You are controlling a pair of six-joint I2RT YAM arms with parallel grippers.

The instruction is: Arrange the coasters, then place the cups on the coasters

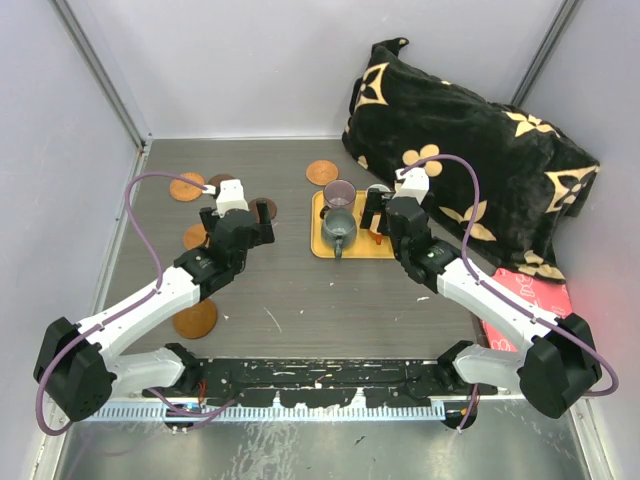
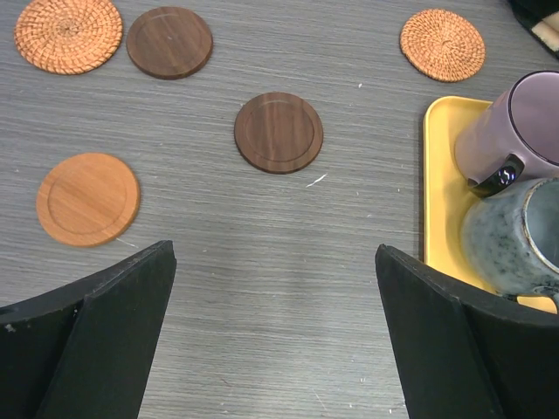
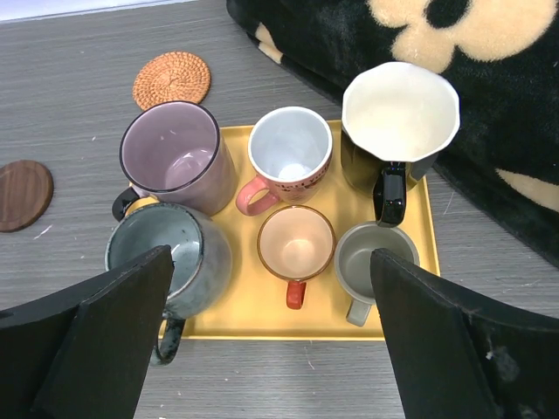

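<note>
So, we saw both sets of jaws spread wide and empty — the left gripper (image 2: pixel 275 262) hung over the coasters (image 2: pixel 278 132), scattered apart on the table (image 2: pixel 349 52), and the right gripper (image 3: pixel 269 262) over the six cups (image 3: pixel 170 157), all crowded on the yellow tray (image 3: pixel 249 319).

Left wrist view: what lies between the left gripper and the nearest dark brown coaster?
Nothing: between the left gripper and that dark brown coaster the left wrist view shows only bare table.
</note>
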